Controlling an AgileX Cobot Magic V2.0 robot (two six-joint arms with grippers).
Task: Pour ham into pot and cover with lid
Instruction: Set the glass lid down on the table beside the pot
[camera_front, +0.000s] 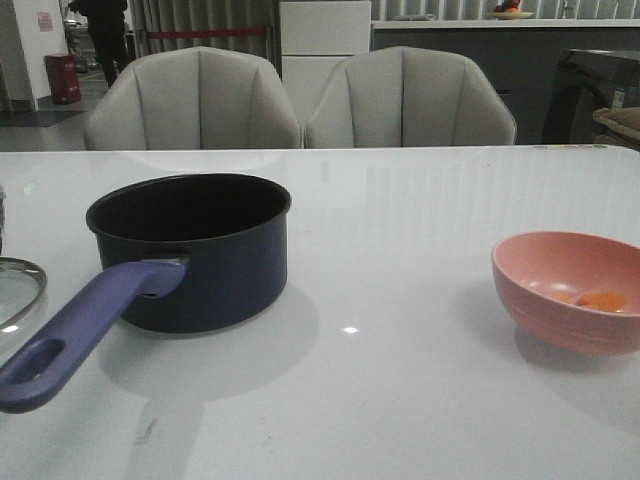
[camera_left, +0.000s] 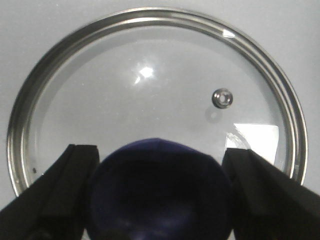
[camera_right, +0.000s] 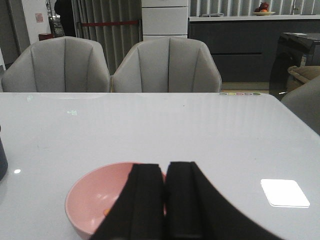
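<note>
- Sitting low in the pink bowl (camera_front: 568, 290) is the ham (camera_front: 600, 299), a small orange piece near the bowl's front wall, with the bowl well to the right of the pot on the white table (camera_front: 400, 400).
- From the right wrist view the bowl (camera_right: 95, 200) shows a speck of orange (camera_right: 106, 212) at its bottom, mostly hidden behind the fingers.
- Pot (camera_front: 190, 250) stands upright and uncovered left of the table's middle, dark navy, its long purple-blue handle (camera_front: 80, 330) reaching toward the camera and to the left.
- Lid (camera_front: 18, 290) lies flat on the table just left of the pot's handle, only its steel rim and glass edge peeking into the front view.
- Left gripper (camera_left: 157, 200) is right over the lid (camera_left: 150, 90): both black fingers spread wide, one on each side of the dark blue knob (camera_left: 160, 195), not pressing on it as far as I can see.
- Right gripper (camera_right: 165, 200) hangs on the near side of the bowl, its two fingers pressed together with nothing between them.
- Behind the table, beyond the pot, two pale grey chairs (camera_front: 300, 100) stand side by side.
</note>
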